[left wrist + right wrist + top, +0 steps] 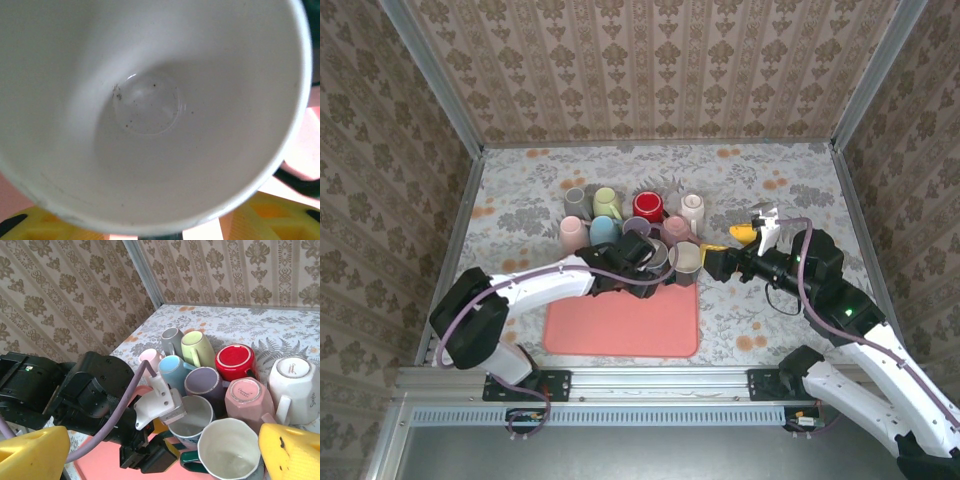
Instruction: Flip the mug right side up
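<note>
Mug (192,416): lower centre of right wrist frame, at front of mug cluster (220,365), just above pink mat (620,322) in top frame. Mouth upward, so turn judged done and release due. Left claw (646,262): close against mug, yellow fingers (272,220) spread at lower corners of left wrist frame; grip not determinable. Right claw (712,258): spread wide, nothing held, right of cluster.

The mug (150,100) is white inside, the mat (620,322) salmon pink, the table (800,180) grey floral.
</note>
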`<action>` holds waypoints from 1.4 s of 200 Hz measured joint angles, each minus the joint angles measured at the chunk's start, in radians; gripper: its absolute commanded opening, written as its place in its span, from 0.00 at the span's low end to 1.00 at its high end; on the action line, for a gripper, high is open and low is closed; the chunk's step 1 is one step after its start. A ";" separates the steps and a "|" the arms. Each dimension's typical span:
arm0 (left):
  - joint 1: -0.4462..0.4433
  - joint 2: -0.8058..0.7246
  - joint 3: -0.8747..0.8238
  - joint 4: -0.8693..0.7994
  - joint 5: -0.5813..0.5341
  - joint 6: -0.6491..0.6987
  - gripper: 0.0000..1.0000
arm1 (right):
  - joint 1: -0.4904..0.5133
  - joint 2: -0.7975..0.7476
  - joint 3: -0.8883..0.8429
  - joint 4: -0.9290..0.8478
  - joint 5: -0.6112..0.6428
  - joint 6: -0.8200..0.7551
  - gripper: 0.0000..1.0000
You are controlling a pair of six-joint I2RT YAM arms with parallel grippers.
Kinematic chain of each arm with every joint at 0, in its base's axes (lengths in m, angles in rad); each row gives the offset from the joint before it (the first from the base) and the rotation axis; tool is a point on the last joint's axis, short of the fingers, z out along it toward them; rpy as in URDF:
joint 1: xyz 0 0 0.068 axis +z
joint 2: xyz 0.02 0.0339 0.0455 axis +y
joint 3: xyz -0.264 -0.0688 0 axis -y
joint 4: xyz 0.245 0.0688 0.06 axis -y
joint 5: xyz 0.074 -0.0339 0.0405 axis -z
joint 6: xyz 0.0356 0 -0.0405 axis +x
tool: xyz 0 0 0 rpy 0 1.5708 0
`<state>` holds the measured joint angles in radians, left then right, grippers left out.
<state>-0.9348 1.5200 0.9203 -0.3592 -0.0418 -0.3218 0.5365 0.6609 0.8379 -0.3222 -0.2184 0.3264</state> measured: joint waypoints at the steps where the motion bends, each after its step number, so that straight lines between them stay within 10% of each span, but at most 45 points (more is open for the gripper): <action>1: 0.000 -0.002 -0.001 0.000 0.000 0.000 0.59 | 0.000 0.000 0.000 0.000 0.000 -0.002 0.98; 90: 0.016 -0.275 -0.002 -0.111 -0.009 -0.016 0.65 | -0.002 0.080 0.078 -0.076 0.003 -0.018 0.96; 190: 0.336 -0.575 0.016 -0.119 0.241 -0.241 0.67 | -0.002 0.387 0.221 -0.214 0.101 -0.032 0.89; 280: 0.522 -0.583 0.017 -0.156 0.442 -0.225 0.66 | -0.087 0.983 0.724 -0.438 0.283 -0.114 1.00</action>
<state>-0.4126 0.9375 0.9371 -0.5152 0.4000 -0.5468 0.4492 1.6440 1.5616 -0.7601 0.0643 0.2123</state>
